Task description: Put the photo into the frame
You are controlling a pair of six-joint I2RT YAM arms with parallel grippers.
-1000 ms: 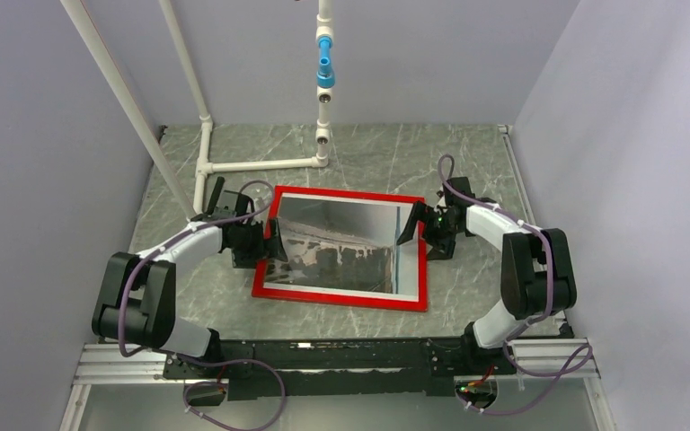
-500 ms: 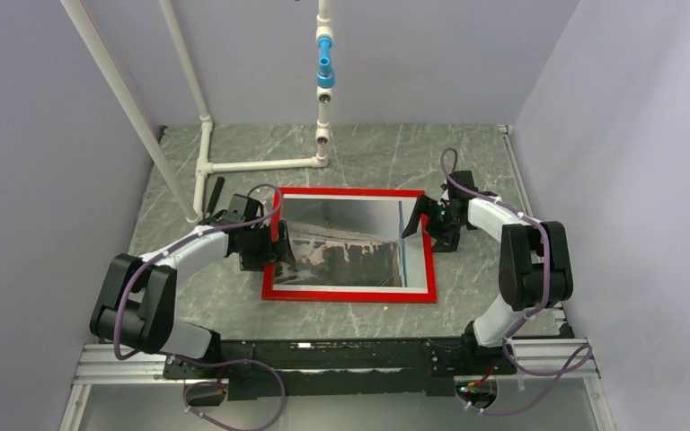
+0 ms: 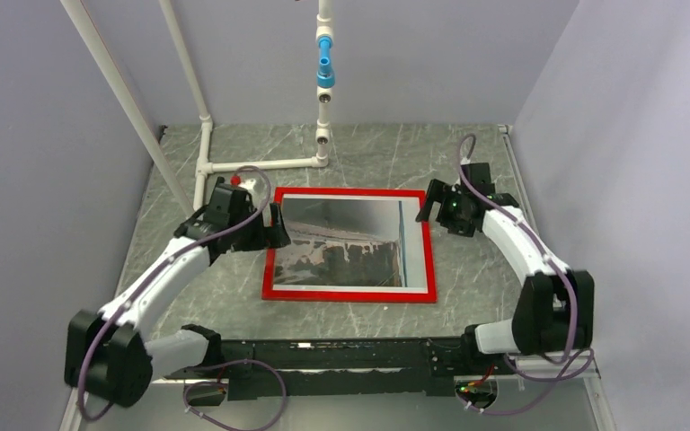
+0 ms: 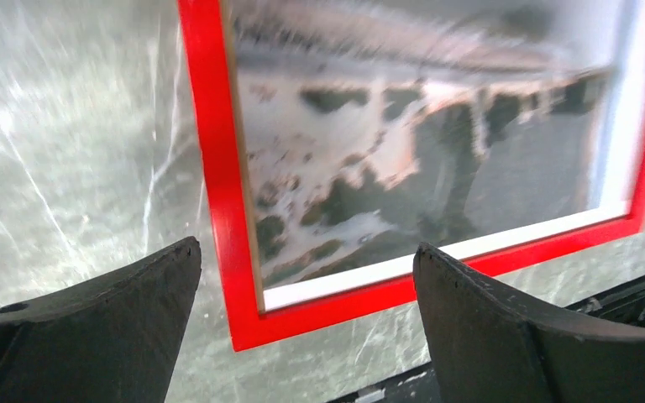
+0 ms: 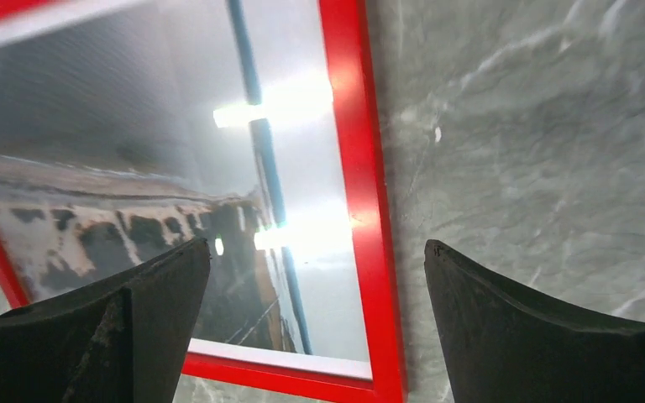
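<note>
The grey marbled table point(image 3: 368, 153) bears the red frame point(image 3: 350, 294), lying flat

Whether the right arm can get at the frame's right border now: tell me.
Probably yes: the right gripper hangs open close by the right border of the frame, and nothing lies between them.

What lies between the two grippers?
The frame, flat, with the photo inside it, fills the stretch from left gripper to right gripper, seen in the top view.
</note>
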